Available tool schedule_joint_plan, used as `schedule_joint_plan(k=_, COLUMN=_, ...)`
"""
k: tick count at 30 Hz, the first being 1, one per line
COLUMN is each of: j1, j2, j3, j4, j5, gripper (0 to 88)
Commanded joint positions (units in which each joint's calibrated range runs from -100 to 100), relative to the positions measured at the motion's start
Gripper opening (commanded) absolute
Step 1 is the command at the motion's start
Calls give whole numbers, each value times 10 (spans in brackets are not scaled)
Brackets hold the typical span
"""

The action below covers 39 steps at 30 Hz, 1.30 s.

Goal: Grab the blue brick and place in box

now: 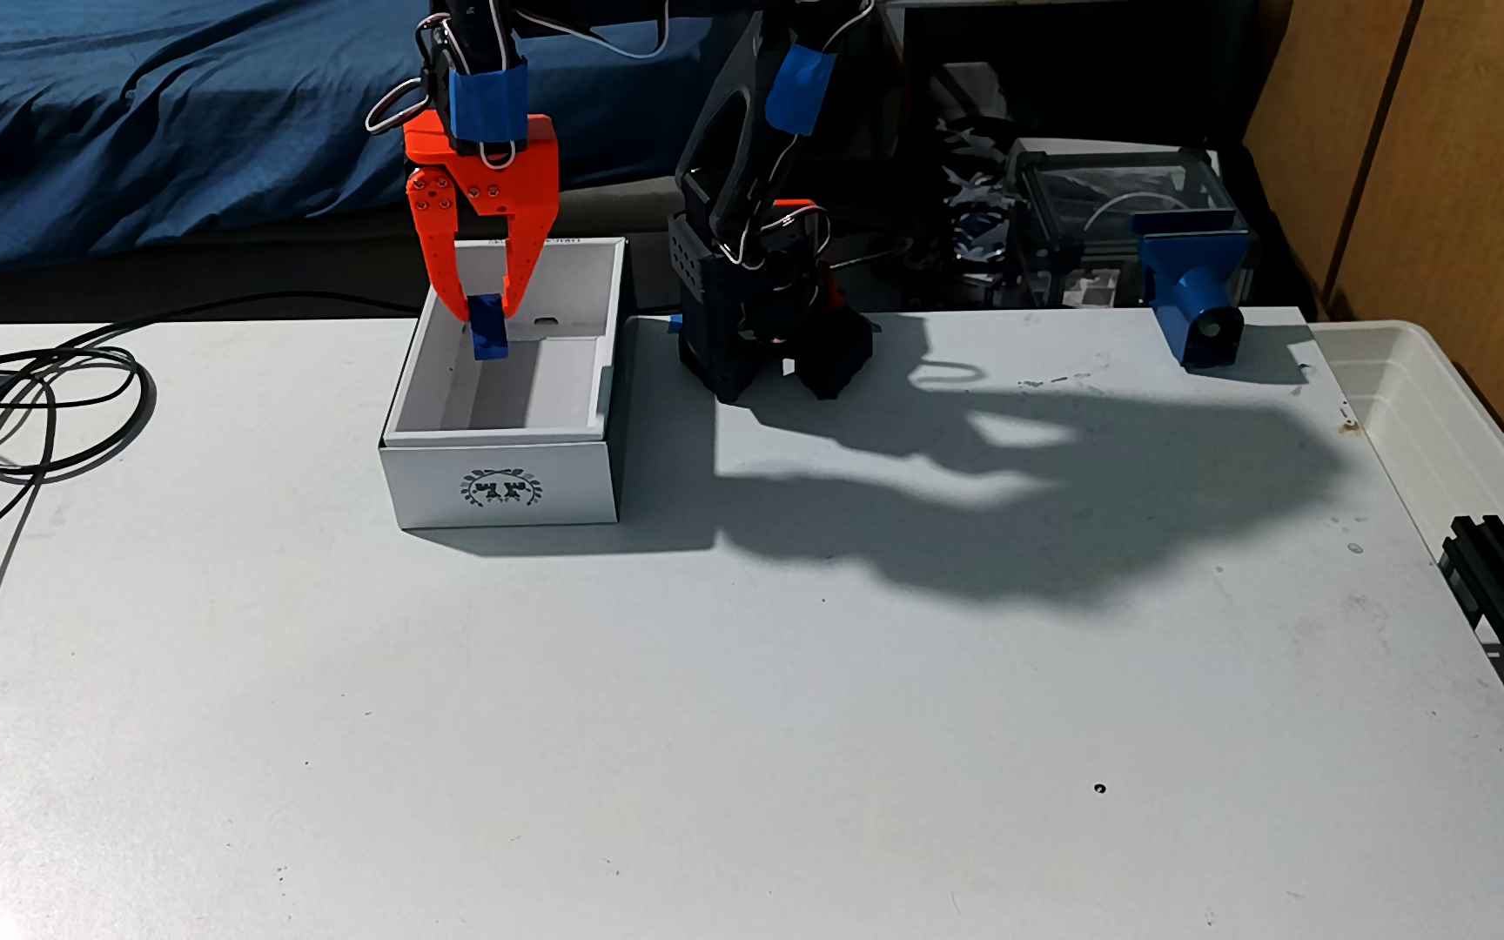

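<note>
I see my orange plastic gripper [486, 312] hanging over the open white cardboard box [500, 484], its tapered fingers clamped on the blue brick [487, 330], which dangles upright just inside the box's rim.

White table [730, 723], blue bedding [142, 117], wooden panels [1454, 136]

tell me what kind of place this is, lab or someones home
Most likely a home, probably a bedroom used as a hobby workspace: a bed with rumpled blue bedding sits right behind the white table, wooden panels stand at right, and loose cables trail across the tabletop.
</note>
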Motion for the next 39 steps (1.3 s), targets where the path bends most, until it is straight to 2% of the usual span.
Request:
schedule_joint_plan(k=1, j1=4, j2=-9, j3=-2, j4=-3, j5=25, gripper=145)
schedule_joint_plan(k=7, j1=3, j2=-12, j3=-3, j4=3, j5=60, gripper=254)
schedule_joint_plan(k=12, j1=-18, j2=-13, j3=-12, j4=3, j5=73, gripper=303)
schedule_joint_plan(k=22, j1=-178, j2=-19, j3=-71, j4=-8, j5=78, gripper=303)
schedule_joint_plan(k=28, j1=-279, j2=-20, j3=-85, j4=-95, j5=79, gripper=300)
schedule_joint_plan(k=33, j1=-344, j2=-24, j3=-78, j4=-115, j5=78, gripper=300)
schedule_joint_plan(k=39, j1=-401, j2=-156, j3=36, j4=-218, j5=73, gripper=299)
